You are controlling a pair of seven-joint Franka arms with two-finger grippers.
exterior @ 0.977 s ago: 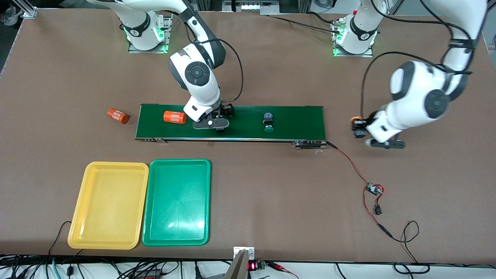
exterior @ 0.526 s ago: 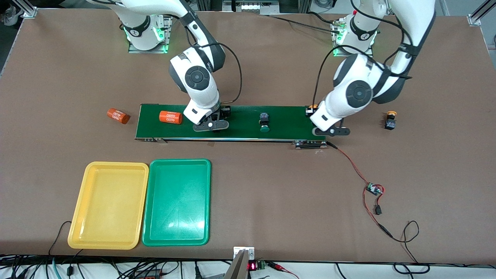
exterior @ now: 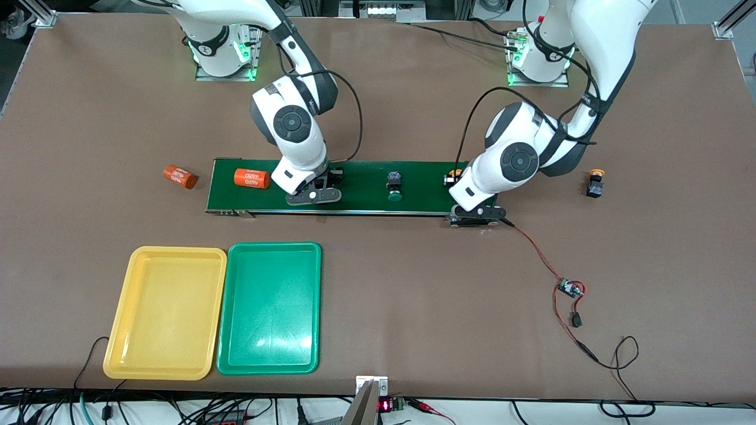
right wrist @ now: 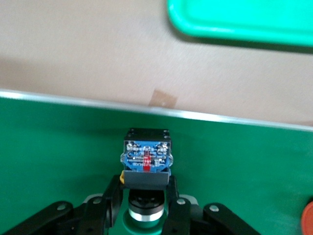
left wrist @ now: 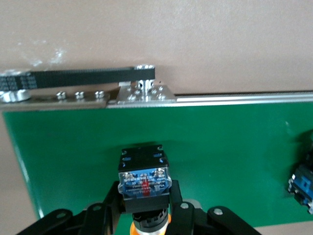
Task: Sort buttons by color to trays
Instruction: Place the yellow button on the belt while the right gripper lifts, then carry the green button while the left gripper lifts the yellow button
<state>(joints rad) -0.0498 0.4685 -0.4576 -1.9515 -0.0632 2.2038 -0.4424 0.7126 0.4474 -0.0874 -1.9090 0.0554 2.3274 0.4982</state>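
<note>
My right gripper (exterior: 334, 176) is over the conveyor belt (exterior: 363, 184), shut on a green-capped button (right wrist: 146, 157). The button stands between its fingers in the right wrist view, over the belt. My left gripper (exterior: 455, 178) is over the belt's end toward the left arm, shut on a yellow-capped button (exterior: 452, 175), also seen in the left wrist view (left wrist: 144, 178). A second green-capped button (exterior: 394, 188) lies on the belt between the two grippers. A second yellow-capped button (exterior: 595, 183) lies on the table toward the left arm's end. The yellow tray (exterior: 165, 313) and the green tray (exterior: 270, 307) sit side by side, nearer to the front camera.
One orange cylinder (exterior: 251, 177) lies on the belt beside my right gripper. Another orange cylinder (exterior: 180, 176) lies on the table just off the belt's end. A small circuit board (exterior: 570, 288) on red-black wires lies toward the left arm's end.
My left gripper has carried the yellow-capped button from the table onto the belt's end. The orange cylinder, the loose green-capped button and my right gripper have shifted along the belt toward the right arm's end.
</note>
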